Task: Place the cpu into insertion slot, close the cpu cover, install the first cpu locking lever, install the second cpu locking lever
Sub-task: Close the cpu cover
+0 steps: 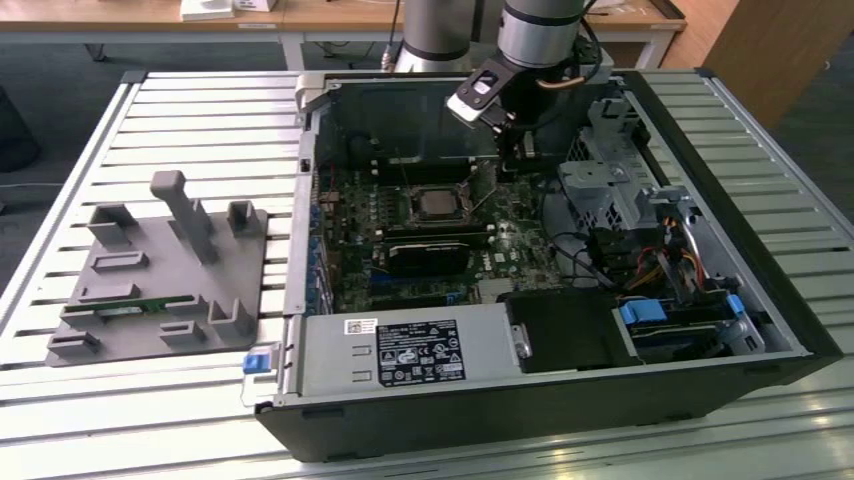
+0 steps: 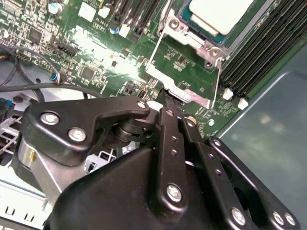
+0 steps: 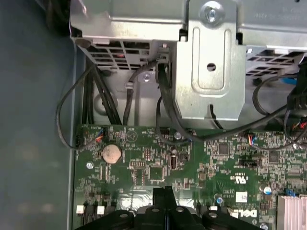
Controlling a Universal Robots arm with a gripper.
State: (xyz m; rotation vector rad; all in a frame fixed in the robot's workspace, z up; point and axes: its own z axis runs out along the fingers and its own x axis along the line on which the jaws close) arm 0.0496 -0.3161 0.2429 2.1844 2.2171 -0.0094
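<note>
The cpu [image 1: 435,204] lies in the insertion slot [image 1: 412,195] inside the case [image 1: 534,412], fixture [image 1: 147,272] to the exterior view's left.

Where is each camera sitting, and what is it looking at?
Exterior view: off the arm, looking down into the open computer case; arm and gripper show.
Second wrist view: on the arm, looking past the gripper at the cpu and green board.
First wrist view: on the arm, looking past the gripper at a metal bracket.
Shared: both wrist views show gripper and green board.
</note>
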